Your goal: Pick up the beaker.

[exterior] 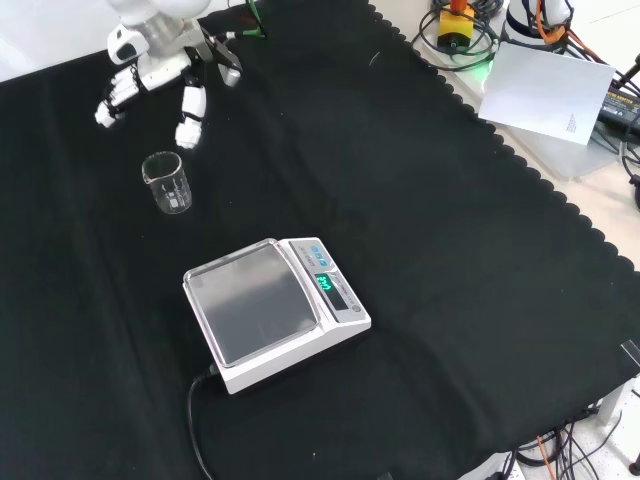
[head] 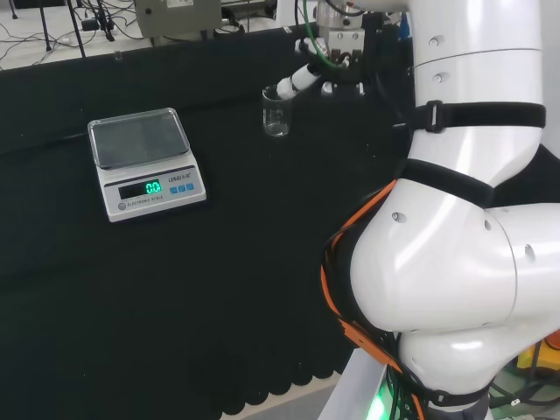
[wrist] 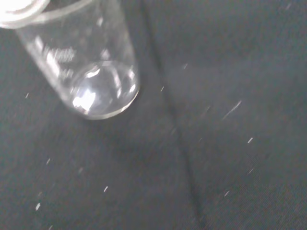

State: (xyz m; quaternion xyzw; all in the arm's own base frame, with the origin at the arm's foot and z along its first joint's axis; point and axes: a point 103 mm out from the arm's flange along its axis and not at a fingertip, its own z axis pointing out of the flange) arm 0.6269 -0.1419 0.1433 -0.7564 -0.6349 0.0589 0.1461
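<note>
In the front view, the item nearest the camera is the white scale (exterior: 275,312), standing on the black cloth (exterior: 430,260) with a clear cover over its pan, a lit green display on its sloped front panel, and a dark cable leaving its near left corner. Farther off and to the left stands the beaker (exterior: 168,182), a small clear glass vessel, upright on the cloth and apparently empty. The hand (exterior: 160,75) is located at the top left of the front view, beyond the beaker. Its fingers (exterior: 191,112) are extended and spread, pointing down toward the cloth, and they hold nothing. The nearest fingertip is just beyond the beaker's rim, with a visible strip of cloth between them; no finger touches the glass. In the head view, the beaker (head: 276,112) stands to the right of the scale (head: 147,162) and farther back, and one white finger (head: 297,81) reaches in from the right with its tip close to the upper right of the beaker's rim. The arm's large white links (head: 455,262) occupy the right of the head view. In the wrist view, the beaker (wrist: 86,67) appears close, its round base resting on the cloth.
</note>
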